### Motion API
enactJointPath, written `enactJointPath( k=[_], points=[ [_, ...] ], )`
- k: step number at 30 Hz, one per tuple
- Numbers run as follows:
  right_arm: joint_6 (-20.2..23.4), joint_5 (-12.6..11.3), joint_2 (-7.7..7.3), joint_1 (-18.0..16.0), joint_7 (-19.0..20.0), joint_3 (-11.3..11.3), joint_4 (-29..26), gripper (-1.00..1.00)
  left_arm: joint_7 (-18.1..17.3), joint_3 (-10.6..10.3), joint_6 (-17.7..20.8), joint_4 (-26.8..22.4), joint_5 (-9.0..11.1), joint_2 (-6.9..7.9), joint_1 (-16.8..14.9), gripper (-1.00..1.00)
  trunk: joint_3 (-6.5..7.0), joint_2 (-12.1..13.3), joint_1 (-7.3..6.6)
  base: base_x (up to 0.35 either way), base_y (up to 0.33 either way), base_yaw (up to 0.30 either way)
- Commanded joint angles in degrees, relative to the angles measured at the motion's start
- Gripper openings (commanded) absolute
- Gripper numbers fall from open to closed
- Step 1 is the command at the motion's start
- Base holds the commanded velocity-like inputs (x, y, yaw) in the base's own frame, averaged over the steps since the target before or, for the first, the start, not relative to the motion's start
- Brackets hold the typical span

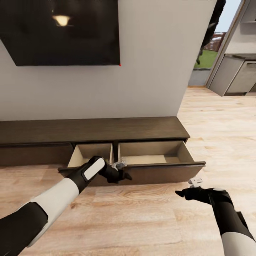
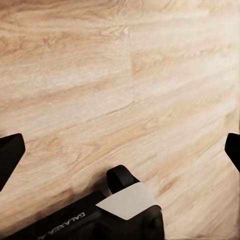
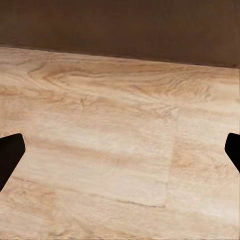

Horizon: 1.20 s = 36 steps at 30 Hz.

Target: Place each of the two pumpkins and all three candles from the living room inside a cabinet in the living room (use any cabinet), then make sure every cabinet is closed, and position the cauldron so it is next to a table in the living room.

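With both drawers of the cabinet [image 1: 106, 129] pulled out and nothing showing in them, your left gripper [image 1: 120, 170] at their fronts and right gripper [image 1: 190, 187] near its right end both spread wide and empty, so fetch pumpkins next.

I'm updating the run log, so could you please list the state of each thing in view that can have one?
cabinet: two drawers pulled out, the rest shut.
left drawer: open, nothing seen inside.
right drawer: open, nothing seen inside.
left gripper: at the gap between the drawer fronts, fingers spread wide in its wrist view.
right gripper: open, over the floor, empty.
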Motion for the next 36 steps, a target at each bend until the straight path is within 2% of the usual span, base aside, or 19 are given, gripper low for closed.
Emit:
enactJointPath(
  k=[1,2,5,7,10,12,13,14,16,18,19,22,26,27,31,33,34,36],
  points=[
    [0.0,0.1,-0.03,0.0,0.0,1.5,0.8,1.0,0.0,0.0,0.0,0.0,0.0,-0.1,0.9,1.0,0.19,0.4,-0.23,-0.019,0.0,0.0],
    [0.1,0.1,-0.05,0.0,0.0,3.8,1.7,1.0,0.0,0.0,0.0,0.0,0.0,-0.2,1.9,1.0,0.37,0.8,-0.45,-0.01,0.0,0.0],
    [0.1,0.1,-0.09,0.0,-0.5,6.0,4.3,1.0,0.0,-0.1,0.0,0.2,-0.1,0.13,4.0,1.0,0.91,2.0,-1.11,-0.005,0.0,0.0],
    [0.2,0.2,-0.18,0.0,-1.5,6.6,7.4,1.0,0.1,-0.1,-0.1,0.2,-0.3,0.51,5.4,1.0,1.27,2.8,-1.55,-0.002,0.0,0.0],
    [0.0,0.6,-0.33,0.0,-5.6,7.0,14.8,1.0,0.1,-0.2,-0.2,0.6,-0.5,1.62,8.7,1.0,1.81,4.0,-2.2,0.0,0.0,0.0],
    [-0.3,0.6,-0.26,0.0,-9.9,7.1,18.8,1.0,0.1,-0.2,-0.6,2.7,-0.6,1.94,11.3,1.0,2.16,4.8,-2.64,0.0,0.0,0.0],
    [-0.4,0.6,-0.24,0.0,-10.6,7.1,19.3,1.0,0.1,-0.2,-0.7,3.4,-0.6,1.95,11.7,1.0,2.34,5.2,-2.86,0.0,0.0,0.0],
    [-0.5,0.6,-0.14,0.0,-12.5,7.2,20.5,1.0,0.1,-0.4,-1.0,6.2,-0.7,1.93,12.7,1.0,2.52,5.6,-3.08,0.0,0.0,0.0],
    [-0.6,0.6,-0.06,0.0,-13.7,7.2,22.0,1.0,0.1,-0.9,-2.1,9.5,-0.7,1.79,13.5,1.0,2.88,6.4,-3.52,0.0,0.0,0.0],
    [-1.2,0.7,-0.03,0.0,-14.8,7.3,25.3,1.0,0.1,-2.3,-5.5,14.3,-0.7,1.42,14.7,1.0,3.24,7.2,-3.96,0.0,0.0,0.0],
    [-4.9,0.6,-0.05,0.0,-17.0,7.2,31.0,1.0,0.1,-5.3,-12.9,20.2,-0.7,0.6,16.8,1.0,3.42,7.6,-4.18,0.0,0.0,0.0],
    [-11.5,0.5,-0.01,0.0,-22.8,7.2,38.5,1.0,0.0,-8.1,-18.9,25.7,-0.6,-0.08,19.8,1.0,3.96,8.8,-4.84,0.0,0.0,0.0],
    [-19.3,0.5,0.02,0.0,-30.4,7.2,48.9,1.0,-0.1,-9.1,-23.9,28.1,-0.7,0.01,24.7,1.0,4.68,10.4,-5.72,0.0,0.0,0.0],
    [-20.1,0.5,0.02,0.0,-31.0,7.2,50.0,1.0,0.0,-9.2,-24.8,28.2,-0.7,0.03,25.3,1.0,4.86,10.8,-5.94,0.0,0.0,0.0],
    [-26.5,0.0,0.02,0.2,-34.3,7.2,57.6,1.0,0.8,-9.4,-32.7,30.3,-0.7,-0.02,29.6,1.0,5.58,12.4,-6.82,0.0,0.0,0.0],
    [-28.9,-0.2,0.02,1.1,-36.8,7.2,59.4,1.0,1.1,-9.4,-34.8,31.9,-0.7,-0.07,30.7,1.0,5.93,13.2,-7.26,0.0,0.0,0.0],
    [-31.8,-0.2,0.12,3.3,-41.2,7.2,60.4,1.0,1.3,-9.4,-39.3,34.5,-0.6,0.03,32.3,1.0,6.11,13.7,-7.48,0.0,0.0,0.0],
    [-33.3,-0.1,0.56,4.5,-42.7,7.2,60.5,1.0,1.3,-9.4,-42.0,35.5,-0.6,0.02,33.2,1.0,6.47,14.5,-7.92,0.0,0.0,0.0]
  ],
)
